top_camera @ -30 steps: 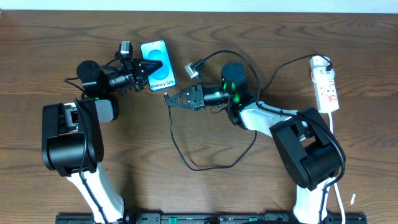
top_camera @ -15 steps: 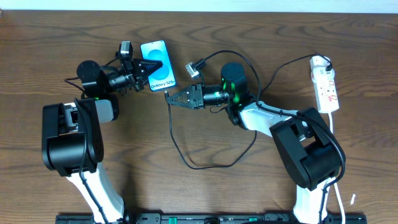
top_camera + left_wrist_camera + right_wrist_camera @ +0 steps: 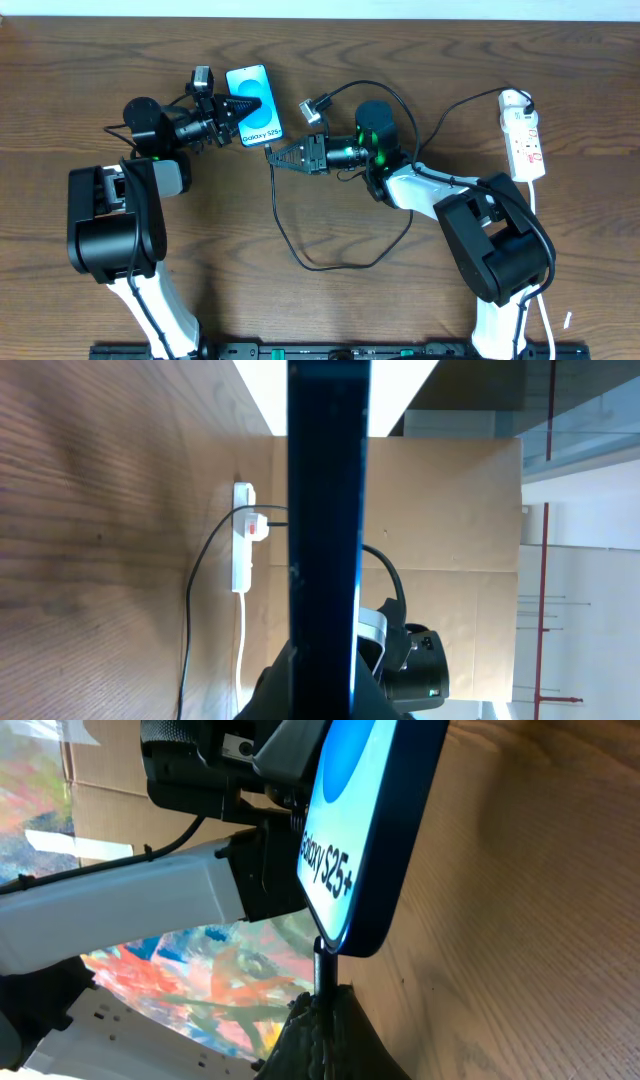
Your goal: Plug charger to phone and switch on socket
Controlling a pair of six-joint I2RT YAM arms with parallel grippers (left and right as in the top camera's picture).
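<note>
The phone [image 3: 254, 104], light blue with "Galaxy S25+" text, is held on its edge by my left gripper [image 3: 237, 108], which is shut on it; the left wrist view shows its dark edge [image 3: 325, 530] running up the frame. My right gripper [image 3: 278, 157] is shut on the charger connector [image 3: 323, 970], whose tip meets the phone's bottom edge [image 3: 370, 850]. The thin black charger cable [image 3: 330, 265] loops over the table towards the white socket strip [image 3: 525, 140] at the far right, which also shows in the left wrist view [image 3: 243, 550].
My right gripper's small grey wrist camera is just right of the phone. The socket's white lead [image 3: 535, 215] runs down the right side. Cardboard boxes [image 3: 470, 560] stand beyond the table edge.
My right gripper with the connector has barely moved. The left arm and phone have not moved.
</note>
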